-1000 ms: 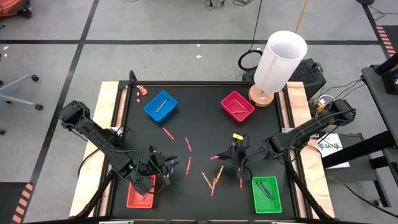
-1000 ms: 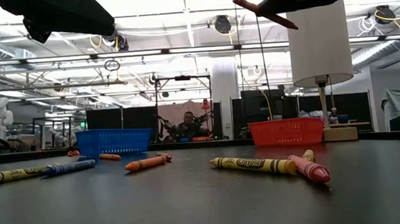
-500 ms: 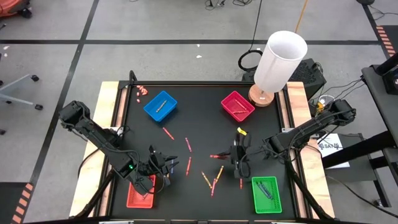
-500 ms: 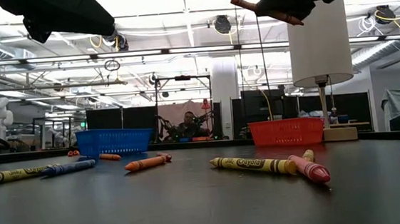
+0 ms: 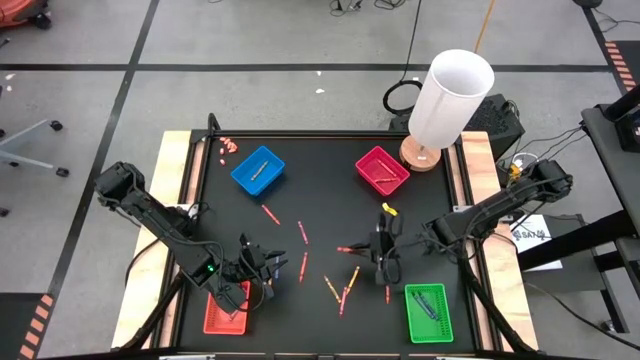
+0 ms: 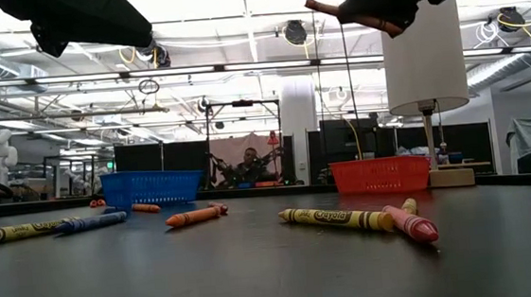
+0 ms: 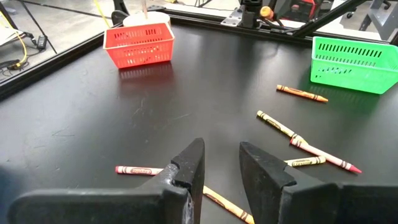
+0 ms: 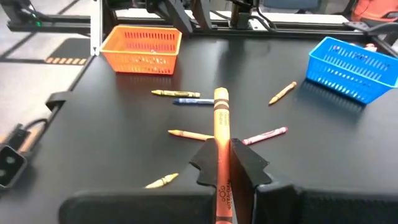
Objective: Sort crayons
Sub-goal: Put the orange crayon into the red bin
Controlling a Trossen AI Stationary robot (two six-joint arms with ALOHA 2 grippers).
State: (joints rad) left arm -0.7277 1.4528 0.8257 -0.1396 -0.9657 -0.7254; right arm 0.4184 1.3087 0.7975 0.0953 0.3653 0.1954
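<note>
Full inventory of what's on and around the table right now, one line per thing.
Trays: four on the black table; blue far left, magenta far right, red near left, green near right.
Loose crayons: about ten, red, pink, orange, yellow, blue, scattered mid-table.
Small pink-red bits: one cluster, far left corner.
Lamp: one, white shade, wooden base, far right corner.
Person: one, seated far behind the table.
Left gripper: part open, empty, beside the red tray.
Right gripper: shut on an orange crayon, raised above the table.
</note>
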